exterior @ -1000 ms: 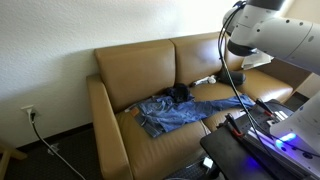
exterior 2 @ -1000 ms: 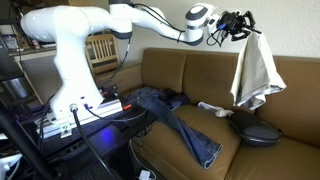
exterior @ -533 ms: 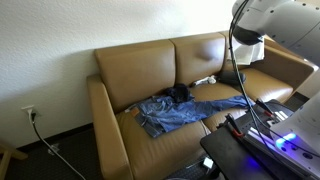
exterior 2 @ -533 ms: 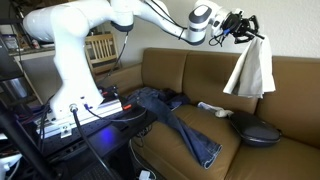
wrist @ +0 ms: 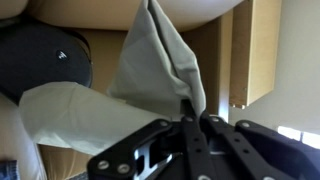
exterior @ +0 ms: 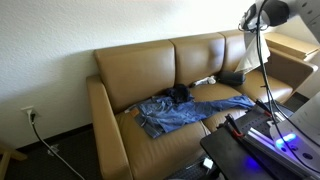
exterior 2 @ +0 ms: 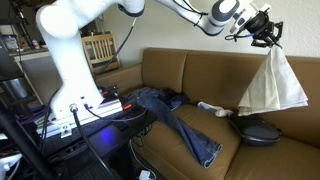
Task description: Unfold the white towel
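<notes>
The white towel (exterior 2: 274, 86) hangs in the air from one corner, spread into a triangle over the right end of the brown sofa (exterior 2: 190, 75). My gripper (exterior 2: 266, 33) is shut on its top corner, high above the seat. In the wrist view the towel (wrist: 150, 75) drapes away from my closed fingers (wrist: 193, 118). In an exterior view only part of the arm (exterior: 268, 14) shows at the top right, and the towel hangs below it there.
Blue jeans (exterior 2: 175, 115) (exterior: 185, 110) lie across the sofa seat. A black round case (exterior 2: 257, 131) (wrist: 40, 55) sits below the towel. A small white object (exterior 2: 212, 108) lies on the seat. The robot base and cables (exterior 2: 75, 115) stand beside the sofa.
The gripper has moved further to the right along the sofa with the towel. The towel has swung out and spread wider.
</notes>
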`<control>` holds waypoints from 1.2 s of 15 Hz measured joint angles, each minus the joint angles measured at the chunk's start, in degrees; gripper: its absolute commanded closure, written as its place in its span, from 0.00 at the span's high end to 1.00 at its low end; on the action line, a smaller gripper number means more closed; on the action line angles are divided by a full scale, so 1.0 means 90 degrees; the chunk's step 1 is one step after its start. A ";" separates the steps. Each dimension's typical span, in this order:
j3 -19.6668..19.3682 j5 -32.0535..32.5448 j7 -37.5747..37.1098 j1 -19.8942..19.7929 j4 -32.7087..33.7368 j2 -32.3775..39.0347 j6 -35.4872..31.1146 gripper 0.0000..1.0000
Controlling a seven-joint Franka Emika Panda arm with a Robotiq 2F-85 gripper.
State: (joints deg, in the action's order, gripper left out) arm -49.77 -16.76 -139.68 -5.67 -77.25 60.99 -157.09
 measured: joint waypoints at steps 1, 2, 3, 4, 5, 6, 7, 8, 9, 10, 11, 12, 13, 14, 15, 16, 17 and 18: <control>0.0318 0.0184 0.0048 -0.0180 0.0316 -0.0071 0.0320 0.05; 0.0497 0.0283 0.0050 -0.0228 0.0551 -0.0084 0.0574 0.05; 0.0575 0.0303 0.0050 -0.0193 0.0681 -0.0083 0.0709 0.05; 0.0611 0.0303 0.0050 -0.0157 0.0740 -0.0083 0.0774 0.01; 0.0627 0.0303 0.0050 -0.0150 0.0756 -0.0083 0.0784 0.01; 0.0611 0.0303 0.0029 -0.0140 0.0741 -0.0064 0.0768 0.01; 0.0555 0.0305 -0.0103 -0.0119 0.0723 0.0005 0.0747 0.01; 0.0423 0.0306 -0.0378 -0.0070 0.0721 0.0145 0.0666 0.01; 0.0283 0.0304 -0.0738 -0.0006 0.0722 0.0333 0.0552 0.01; 0.0136 0.0303 -0.1155 0.0056 0.0744 0.0571 0.0388 0.01; -0.0161 -0.0146 -0.1135 0.0162 0.0749 0.0883 0.0216 0.01; -0.0572 -0.0773 -0.1022 0.0300 0.0751 0.1238 0.0099 0.01; -0.1000 -0.1324 -0.1009 0.0430 0.0753 0.1606 0.0038 0.01; -0.1432 -0.1877 -0.1002 0.0567 0.0746 0.1984 0.0033 0.01; -0.1849 -0.2418 -0.1008 0.0706 0.0742 0.2352 0.0110 0.01; -0.2292 -0.2995 -0.1010 0.0856 0.0735 0.2741 0.0305 0.01; -0.2508 -0.3156 -0.1053 0.0988 0.0610 0.2919 0.0426 0.01; -0.2553 -0.3163 -0.1069 0.1118 0.0390 0.2922 0.0532 0.28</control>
State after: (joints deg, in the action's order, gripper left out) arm -72.75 -45.23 -149.30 4.40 -73.74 87.28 -152.30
